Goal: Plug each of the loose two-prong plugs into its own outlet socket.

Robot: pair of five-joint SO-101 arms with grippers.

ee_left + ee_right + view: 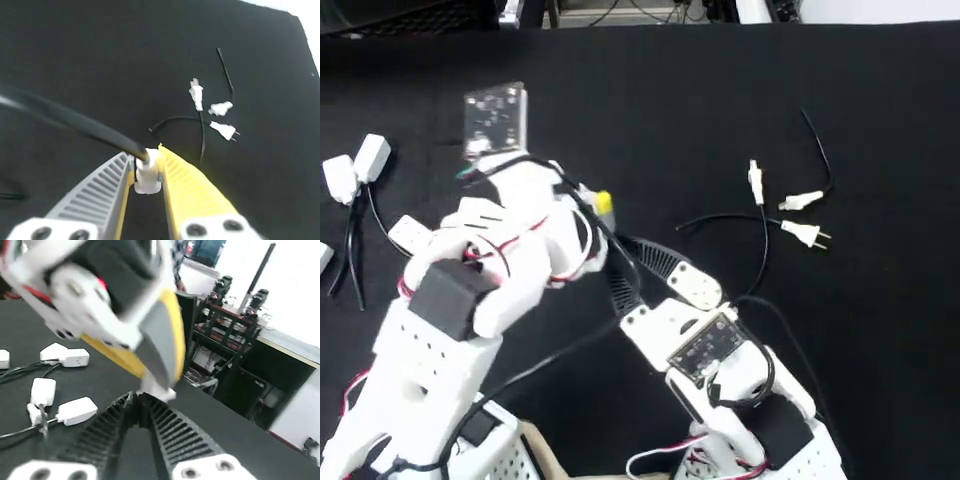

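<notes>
Left tool [146,159]: clamped on a white plug [148,176] with a black cable [75,122], as my left wrist view shows. Right tool [139,399]: fingertips together just beside the left one; I cannot tell whether they hold anything. Overhead, loose plugs [802,200] lie on the surface [720,90], well apart from the sockets [370,157].
</notes>
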